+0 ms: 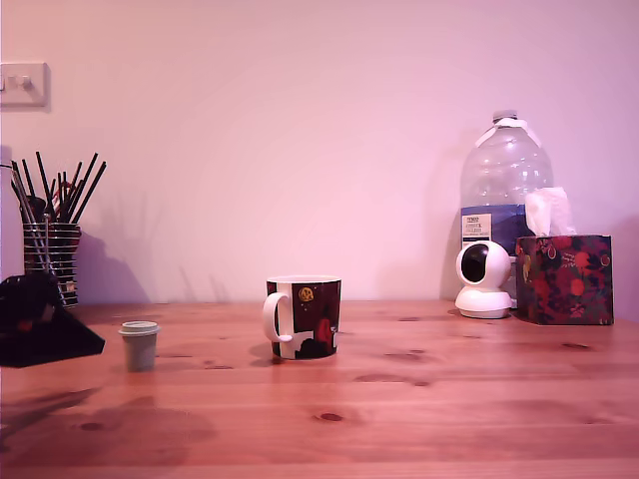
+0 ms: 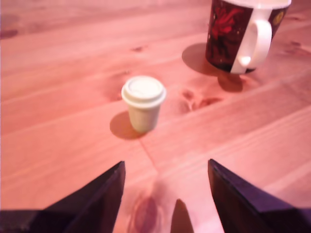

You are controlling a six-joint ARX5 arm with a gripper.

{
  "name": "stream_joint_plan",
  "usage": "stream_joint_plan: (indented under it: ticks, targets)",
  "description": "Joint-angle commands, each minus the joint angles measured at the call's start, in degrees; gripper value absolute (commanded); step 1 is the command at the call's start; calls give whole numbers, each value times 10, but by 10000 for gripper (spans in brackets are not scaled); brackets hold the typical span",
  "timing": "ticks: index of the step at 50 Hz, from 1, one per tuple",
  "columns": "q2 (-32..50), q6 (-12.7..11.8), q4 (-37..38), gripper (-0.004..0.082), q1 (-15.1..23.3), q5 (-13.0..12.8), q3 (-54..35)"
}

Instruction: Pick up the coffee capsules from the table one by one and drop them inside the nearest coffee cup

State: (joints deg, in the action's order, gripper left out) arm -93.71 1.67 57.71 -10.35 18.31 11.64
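One small pale grey-green tapered miniature takeaway coffee cup with a lid stands upright on the light reddish-brown pine wood table (image 1: 419,409) (image 2: 58,63), wider rim on top, toward the table's edge on the exterior view's left. Dark maroon-black ceramic coffee cup with white handle and rim (image 1: 302,316) (image 2: 243,35) stands upright mid-table, apart from the miniature cup, handle turned toward it. Black gripper (image 1: 40,321) (image 2: 165,191) at the exterior view's left edge, near the miniature cup, not touching; wrist view shows jaws spread apart, nothing between them. Along the back edge: wire pencil holder with dark sticks (image 1: 50,244), clear plastic water bottle (image 1: 504,200), white round camera (image 1: 483,280), floral tissue box (image 1: 564,277).
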Motion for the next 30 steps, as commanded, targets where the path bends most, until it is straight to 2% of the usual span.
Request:
stream_joint_plan:
  ticks: [1,30]
  targets:
    - [1,-1,8,486,1,0,-2]
    - [-86,3,58,506,1,1,55]
